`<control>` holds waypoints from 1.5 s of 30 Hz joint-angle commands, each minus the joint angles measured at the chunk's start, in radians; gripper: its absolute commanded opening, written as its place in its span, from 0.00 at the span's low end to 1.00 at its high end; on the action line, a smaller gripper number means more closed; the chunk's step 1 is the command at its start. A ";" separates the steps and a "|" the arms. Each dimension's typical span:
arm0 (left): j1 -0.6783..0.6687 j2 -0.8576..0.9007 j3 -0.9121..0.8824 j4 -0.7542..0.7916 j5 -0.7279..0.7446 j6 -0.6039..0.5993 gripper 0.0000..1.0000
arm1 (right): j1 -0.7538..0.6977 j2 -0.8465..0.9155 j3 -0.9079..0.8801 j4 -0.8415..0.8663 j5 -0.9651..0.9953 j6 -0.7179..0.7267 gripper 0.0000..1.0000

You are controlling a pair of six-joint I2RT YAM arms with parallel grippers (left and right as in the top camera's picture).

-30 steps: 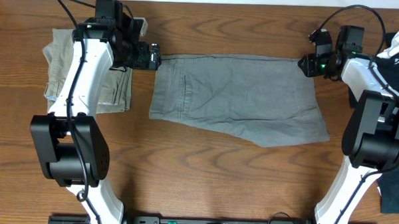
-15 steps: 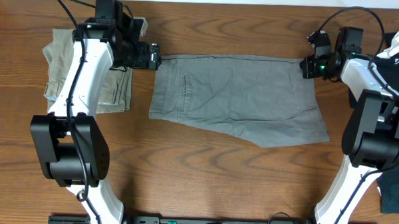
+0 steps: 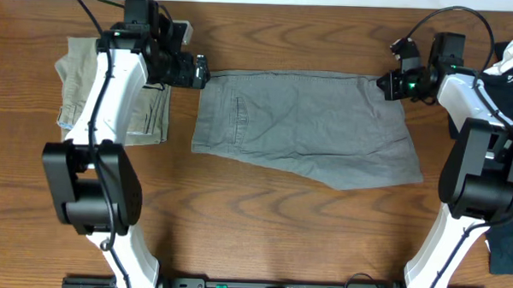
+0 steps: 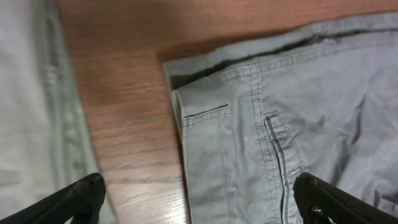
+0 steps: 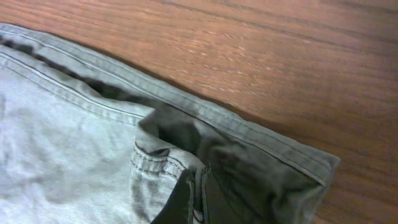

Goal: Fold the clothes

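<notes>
The grey shorts [image 3: 304,124] lie spread flat at the centre of the table [image 3: 262,230]. The left gripper [image 3: 199,72] hovers over their far left corner with its fingers [image 4: 81,196] spread wide, holding nothing. The right gripper [image 3: 385,83] sits at the far right corner, fingers nearly together, pinching a ridge of waistband cloth. Khaki trousers [image 3: 155,119] lie beside the left arm.

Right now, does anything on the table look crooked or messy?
A little. The grey shorts lie wrinkled, and their bottom edge slants, dropping lower toward the right arm's side. The khaki trousers beside them look neatly folded.
</notes>
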 commanded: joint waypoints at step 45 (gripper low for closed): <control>-0.038 0.237 -0.014 0.206 0.111 0.045 0.20 | 0.011 -0.032 -0.004 -0.038 0.052 0.014 0.01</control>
